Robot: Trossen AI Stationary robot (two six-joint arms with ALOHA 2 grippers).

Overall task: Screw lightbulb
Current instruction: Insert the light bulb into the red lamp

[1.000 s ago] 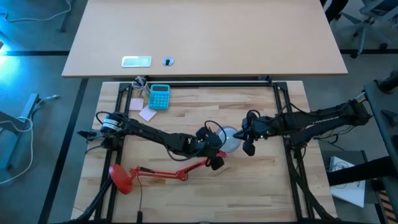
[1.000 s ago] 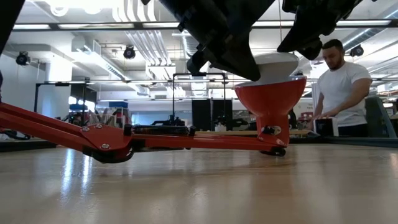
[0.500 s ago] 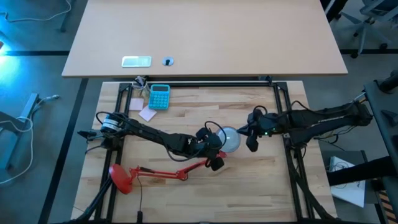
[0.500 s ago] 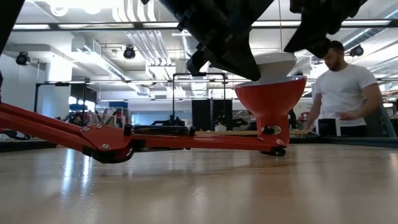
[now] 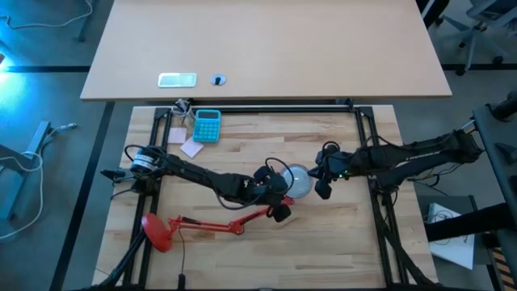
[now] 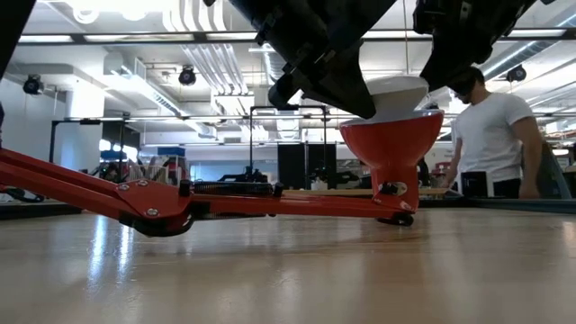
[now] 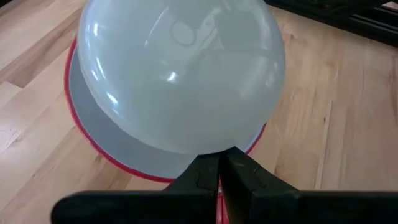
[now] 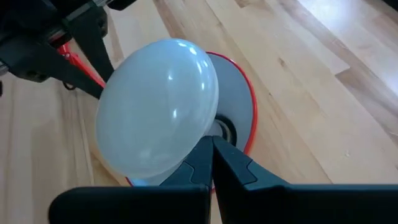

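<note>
Dark fingers pressed together, the right hand (image 5: 321, 187) holds nothing and sits just beside the lightbulb (image 5: 299, 179), which rests tilted in the red shade (image 6: 391, 142). The left hand (image 5: 280, 208), also closed and empty, steadies the shade's rim. A sideways nudge could cross-thread or topple the bulb.

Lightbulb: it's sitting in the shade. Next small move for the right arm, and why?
Probably open the right gripper and close it around the lightbulb to turn it. The bulb sits tilted in the red shade, its neck at the socket. The left gripper is at the shade's rim, and neither holds the bulb.
</note>
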